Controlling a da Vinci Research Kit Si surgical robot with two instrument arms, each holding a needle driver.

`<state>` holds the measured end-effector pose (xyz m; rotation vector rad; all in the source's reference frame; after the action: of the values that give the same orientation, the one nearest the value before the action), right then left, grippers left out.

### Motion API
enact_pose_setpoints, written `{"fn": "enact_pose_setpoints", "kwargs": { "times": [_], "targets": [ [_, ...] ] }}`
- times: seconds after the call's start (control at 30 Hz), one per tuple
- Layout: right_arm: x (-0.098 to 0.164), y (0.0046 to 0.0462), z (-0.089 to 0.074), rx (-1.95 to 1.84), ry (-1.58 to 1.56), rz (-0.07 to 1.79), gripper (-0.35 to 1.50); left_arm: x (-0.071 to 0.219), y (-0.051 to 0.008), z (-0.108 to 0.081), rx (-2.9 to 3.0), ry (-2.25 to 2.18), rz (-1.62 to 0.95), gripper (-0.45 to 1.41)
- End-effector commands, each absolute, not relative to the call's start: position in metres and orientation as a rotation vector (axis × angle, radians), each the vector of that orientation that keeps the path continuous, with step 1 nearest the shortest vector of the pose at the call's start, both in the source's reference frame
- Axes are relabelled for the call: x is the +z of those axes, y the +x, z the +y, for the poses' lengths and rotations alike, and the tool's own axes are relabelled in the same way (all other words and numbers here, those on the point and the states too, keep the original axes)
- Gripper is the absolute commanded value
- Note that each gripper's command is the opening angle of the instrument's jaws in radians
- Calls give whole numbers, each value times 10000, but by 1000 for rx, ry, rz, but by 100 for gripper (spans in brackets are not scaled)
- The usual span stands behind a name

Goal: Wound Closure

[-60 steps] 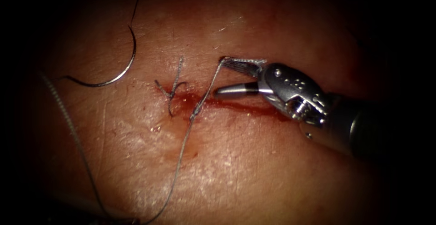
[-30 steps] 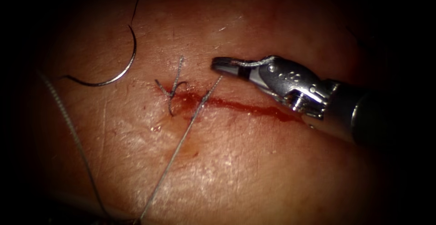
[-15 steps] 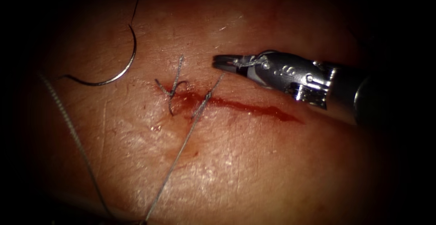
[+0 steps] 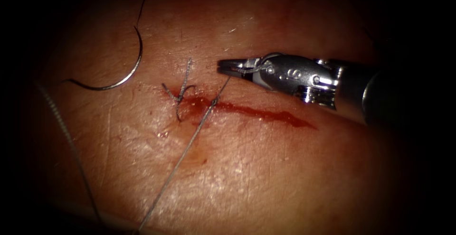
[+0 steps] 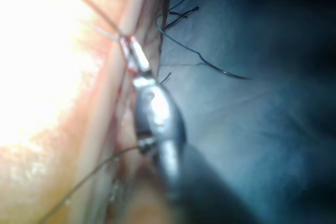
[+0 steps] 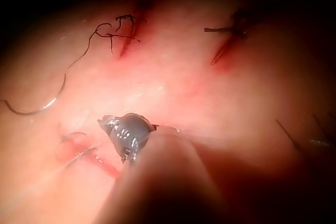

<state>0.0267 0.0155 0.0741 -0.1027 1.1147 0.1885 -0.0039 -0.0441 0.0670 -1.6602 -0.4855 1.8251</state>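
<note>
Needle [image 4: 124, 76]: lies loose on the tissue [image 4: 247, 168], far left of the cut [image 4: 256, 111], not in it; thin, stiff, slippery, best gripped mid-curve.
Thread [image 4: 183, 152]: limp, light, runs from near edge to the cut.
Right tool [image 4: 232, 67]: jaws closed, seemingly pinching a short thread end.
Containers: none.
</note>
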Motion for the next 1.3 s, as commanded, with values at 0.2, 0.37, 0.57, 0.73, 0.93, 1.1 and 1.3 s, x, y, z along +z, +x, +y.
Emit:
{"fn": "enact_pose_setpoints", "kwargs": {
  "times": [0.2,0.37,0.57,0.73,0.93,1.1,1.3],
  "targets": [
    [751,272,156,190,-102,1110,-35,683,-26,-456,1833,-1635,-487,-45],
    [758,270,158,190,-106,1099,-35,693,-19,-462,1838,-1620,-496,-45],
    [766,266,154,189,-114,1087,-35,697,-12,-469,1847,-1604,-502,-45],
    [766,264,158,189,-70,1080,-35,693,-11,-464,1838,-1596,-506,-45],
    [756,249,167,256,-9,1103,12,638,-45,-423,1843,-1628,-501,-45],
    [748,210,184,340,20,1106,88,620,-66,-415,1849,-1653,-514,-45],
    [732,143,219,512,33,1122,130,615,-72,-408,1853,-1661,-515,-45]
  ]
}}
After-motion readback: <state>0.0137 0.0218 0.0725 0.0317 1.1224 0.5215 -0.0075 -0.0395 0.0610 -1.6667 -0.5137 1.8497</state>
